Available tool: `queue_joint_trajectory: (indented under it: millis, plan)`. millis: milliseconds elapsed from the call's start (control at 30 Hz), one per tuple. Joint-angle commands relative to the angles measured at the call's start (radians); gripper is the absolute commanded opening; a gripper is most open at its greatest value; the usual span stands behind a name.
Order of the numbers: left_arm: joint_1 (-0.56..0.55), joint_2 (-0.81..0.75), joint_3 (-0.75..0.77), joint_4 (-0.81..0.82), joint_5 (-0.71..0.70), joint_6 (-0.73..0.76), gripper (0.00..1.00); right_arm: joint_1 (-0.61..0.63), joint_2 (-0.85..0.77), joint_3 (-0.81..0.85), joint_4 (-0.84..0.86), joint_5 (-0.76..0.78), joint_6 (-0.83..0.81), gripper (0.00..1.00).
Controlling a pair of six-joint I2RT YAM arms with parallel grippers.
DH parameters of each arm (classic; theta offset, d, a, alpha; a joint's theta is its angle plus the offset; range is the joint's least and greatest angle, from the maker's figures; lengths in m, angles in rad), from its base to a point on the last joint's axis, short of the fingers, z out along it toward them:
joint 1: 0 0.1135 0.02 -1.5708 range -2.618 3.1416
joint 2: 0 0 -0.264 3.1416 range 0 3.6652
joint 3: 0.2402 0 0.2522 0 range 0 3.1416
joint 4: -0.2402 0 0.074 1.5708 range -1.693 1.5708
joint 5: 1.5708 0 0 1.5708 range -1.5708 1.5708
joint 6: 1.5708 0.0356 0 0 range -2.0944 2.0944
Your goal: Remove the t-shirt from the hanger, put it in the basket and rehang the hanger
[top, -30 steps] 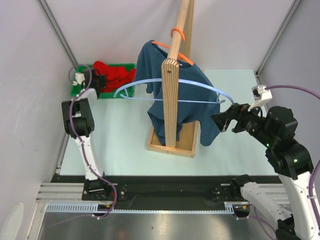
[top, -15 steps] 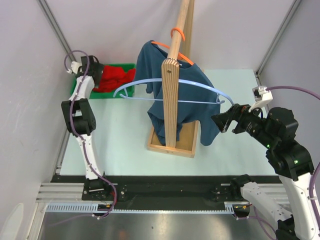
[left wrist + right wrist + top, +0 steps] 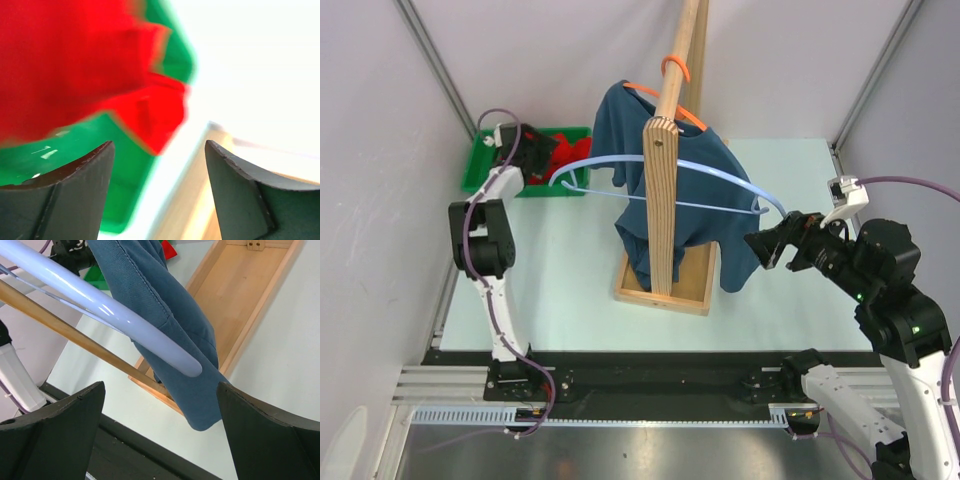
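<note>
Reach-in stage by the look of it, with nothing gripped yet. Bring the left jaws away from the green bin and red cloth beneath them, toward the t-shirt well off to their right. It hangs between the two sets of jaws, draped on the wooden rack. Pinch loose fabric low at the hem, not the pale-blue hanger. Steady from the right side to avoid tipping the rack on the tabletop. Cannot tell whether the pale-blue hanger or the orange hanger at the collar carries the shirt.

Left jaws: parted, empty, just above the bin's edge and the cloth. Blurred view, no contact apparent.

Right jaws: spread wide, empty. Rounded hanger tip just ahead and between them, blue sleeve just beyond, touching neither.
</note>
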Motion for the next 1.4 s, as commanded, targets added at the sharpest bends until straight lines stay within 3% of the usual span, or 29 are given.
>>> queue_joint_trajectory:
  millis: [0,167,433,633,733,767,933,1000,1167,1367]
  plan:
    - [-0.073,0.08,0.163,0.135,0.103,0.022,0.75,-0.003,-0.009,0.025,-0.008,0.015,-0.002,0.98]
    - [-0.121,0.218,0.334,0.086,0.049,-0.002,0.75,-0.001,-0.009,0.035,-0.022,0.03,-0.008,0.98]
    - [-0.138,0.146,0.187,0.106,-0.138,0.007,0.79,-0.003,-0.011,0.037,-0.025,0.03,-0.016,0.98]
    - [-0.144,0.172,0.192,0.037,-0.187,0.079,0.81,-0.003,-0.014,0.034,-0.017,0.024,-0.013,0.98]
    - [-0.139,0.201,0.211,0.025,-0.169,0.076,0.73,-0.003,-0.017,0.029,-0.019,0.029,-0.013,0.98]
    - [-0.141,0.203,0.208,0.032,-0.166,0.074,0.64,-0.003,-0.017,0.029,-0.02,0.027,-0.013,0.98]
    - [-0.139,0.203,0.214,0.042,-0.176,0.06,0.38,-0.004,-0.011,0.043,-0.023,0.021,-0.007,0.98]
    - [-0.135,0.206,0.231,0.046,-0.17,0.067,0.32,-0.003,-0.012,0.048,-0.026,0.021,-0.007,0.98]
    - [-0.11,0.224,0.297,0.02,-0.15,0.08,0.0,-0.001,-0.015,0.051,-0.036,0.023,-0.004,0.98]
    - [-0.017,0.154,0.266,0.002,-0.186,0.067,0.0,-0.003,-0.012,0.064,-0.037,0.018,-0.002,0.98]
